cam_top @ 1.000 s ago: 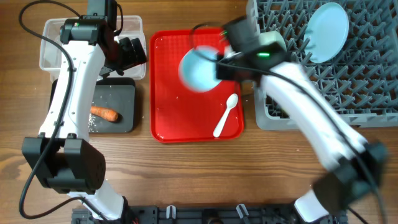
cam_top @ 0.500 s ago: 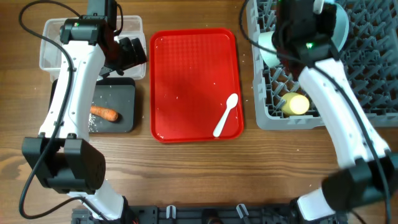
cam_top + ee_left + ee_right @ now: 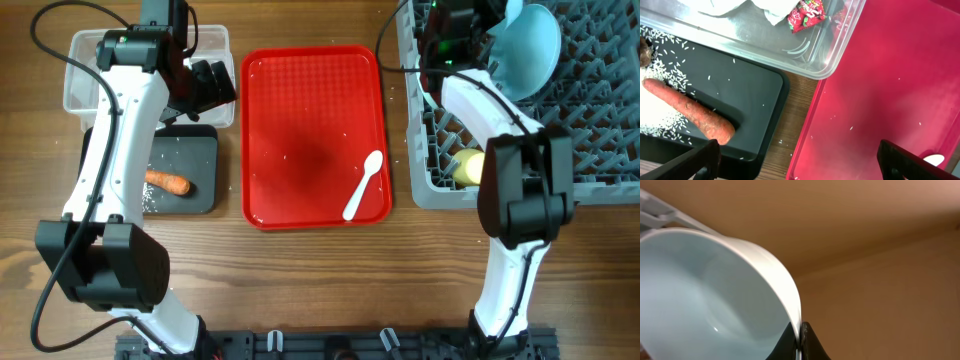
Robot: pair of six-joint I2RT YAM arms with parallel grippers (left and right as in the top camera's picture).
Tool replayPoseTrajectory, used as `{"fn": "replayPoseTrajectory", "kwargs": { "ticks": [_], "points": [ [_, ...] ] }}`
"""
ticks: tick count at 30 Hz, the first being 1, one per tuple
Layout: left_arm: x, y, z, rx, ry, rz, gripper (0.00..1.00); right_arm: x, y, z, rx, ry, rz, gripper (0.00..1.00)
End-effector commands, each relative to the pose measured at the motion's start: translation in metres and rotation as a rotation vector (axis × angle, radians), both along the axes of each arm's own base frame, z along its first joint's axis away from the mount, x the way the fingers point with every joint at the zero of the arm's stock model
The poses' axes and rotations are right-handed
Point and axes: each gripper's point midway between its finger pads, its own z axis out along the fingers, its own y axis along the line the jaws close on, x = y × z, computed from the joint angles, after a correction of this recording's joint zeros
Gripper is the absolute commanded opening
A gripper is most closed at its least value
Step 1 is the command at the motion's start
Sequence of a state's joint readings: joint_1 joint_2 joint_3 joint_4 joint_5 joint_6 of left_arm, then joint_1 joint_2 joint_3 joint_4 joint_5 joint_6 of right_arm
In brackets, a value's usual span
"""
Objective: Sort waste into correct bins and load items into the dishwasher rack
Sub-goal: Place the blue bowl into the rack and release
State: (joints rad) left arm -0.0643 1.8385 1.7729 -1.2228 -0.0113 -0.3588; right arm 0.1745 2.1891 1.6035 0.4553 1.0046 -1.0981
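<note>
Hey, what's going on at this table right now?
A two-armed robot is clearing up. The right arm has its jaws shut on the rim of a light blue bowl, held at the dishwasher rack. The left arm hovers, jaws open, near the black tray holding a carrot. A white spoon lies on the red tray.

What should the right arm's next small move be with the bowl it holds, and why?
Probably ease the light blue bowl down between the pegs of the dishwasher rack, then open. The right gripper is shut on its rim, up at the rack's far side, with the bowl tipped on edge. Whether it already rests on the pegs cannot be told.
</note>
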Motion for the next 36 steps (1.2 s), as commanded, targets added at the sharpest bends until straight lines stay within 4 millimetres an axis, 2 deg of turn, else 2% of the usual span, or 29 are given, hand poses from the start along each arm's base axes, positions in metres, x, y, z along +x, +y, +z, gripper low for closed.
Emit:
{"fn": "replayPoseTrajectory", "kwargs": {
  "ticks": [1, 8, 11, 15, 20, 21, 23, 25, 26, 27, 36],
  "points": [
    [-0.001, 0.004, 0.004, 0.007, -0.012, 0.024, 1.0, 0.016, 0.002, -0.01, -0.02, -0.002, 0.064, 0.04],
    [-0.001, 0.004, 0.004, 0.007, -0.012, 0.024, 1.0, 0.032, -0.002, -0.018, 0.03, -0.028, 0.175, 0.04],
    [-0.001, 0.004, 0.004, 0.007, -0.012, 0.024, 1.0, 0.037, -0.002, -0.029, 0.082, -0.053, 0.2, 0.04],
    [-0.001, 0.004, 0.004, 0.007, -0.012, 0.024, 1.0, 0.046, 0.01, -0.044, 0.113, -0.037, 0.27, 0.04],
    [-0.001, 0.004, 0.004, 0.007, -0.012, 0.024, 1.0, 0.045, 0.013, -0.063, 0.116, 0.035, 0.281, 0.05],
    [-0.001, 0.004, 0.004, 0.007, -0.011, 0.024, 1.0, 0.044, 0.012, -0.064, 0.113, 0.041, 0.271, 0.11],
    [-0.001, 0.004, 0.004, 0.007, -0.012, 0.024, 1.0, 0.041, 0.009, -0.063, 0.104, 0.041, 0.246, 0.32],
    [-0.001, 0.004, 0.004, 0.007, -0.012, 0.024, 1.0, 0.038, 0.007, -0.061, 0.091, 0.042, 0.216, 0.6],
    [-0.001, 0.004, 0.004, 0.007, -0.011, 0.024, 1.0, 0.036, 0.007, -0.059, 0.087, 0.031, 0.197, 0.77],
    [-0.001, 0.004, 0.004, 0.007, -0.012, 0.024, 1.0, 0.035, 0.007, -0.056, 0.083, 0.019, 0.179, 0.82],
    [-0.001, 0.004, 0.004, 0.007, -0.012, 0.024, 1.0, 0.027, 0.036, -0.019, 0.08, -0.068, 0.18, 1.0]
  ]
}}
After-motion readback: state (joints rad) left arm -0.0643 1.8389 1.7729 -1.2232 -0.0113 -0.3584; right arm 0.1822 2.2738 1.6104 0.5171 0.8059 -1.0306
